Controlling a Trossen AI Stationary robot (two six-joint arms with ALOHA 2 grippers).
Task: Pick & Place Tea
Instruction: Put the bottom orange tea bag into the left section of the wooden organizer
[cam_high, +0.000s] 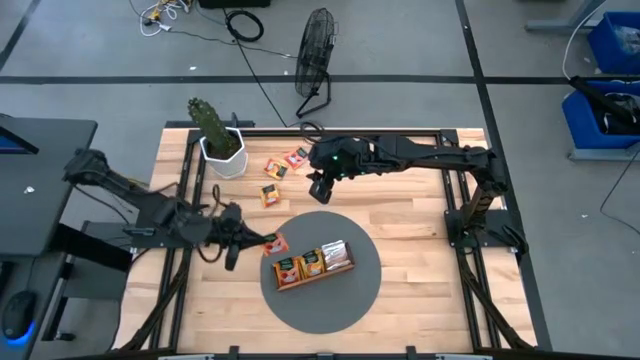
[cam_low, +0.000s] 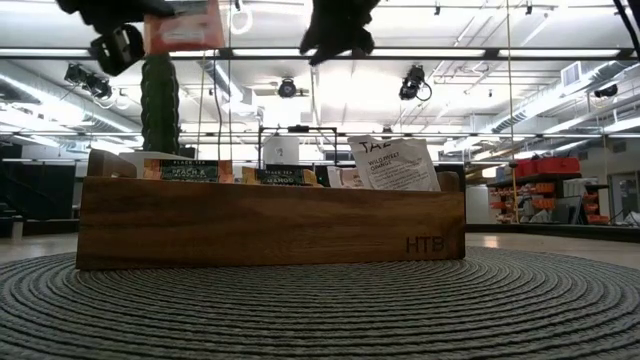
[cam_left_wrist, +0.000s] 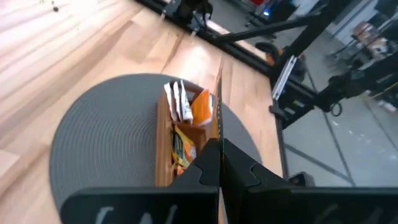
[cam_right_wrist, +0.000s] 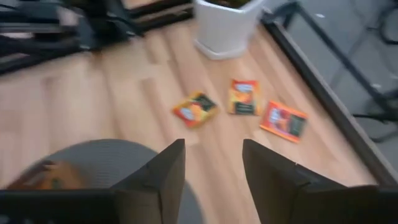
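Note:
In the high view my left gripper is shut on an orange tea sachet above the left rim of the grey round mat. The wooden divided tray stands on the mat with several sachets upright in it. Three more orange sachets lie flat on the table beyond the mat. My right gripper hovers open near the mat's far edge. In the right wrist view the three loose sachets lie ahead of its spread fingers. My left gripper pinches the orange sachet between its two fingers, coming about level from the table's left. In the left wrist view the sachet's edge runs out beyond the fingertips, seen edge-on. The sachet is lifted clear, higher than the tray.
A white planter with a cactus stands near the table's far left corner, close to the loose sachets. The table's black frame rails run along its edges. Bare wood shows to the right of the mat.

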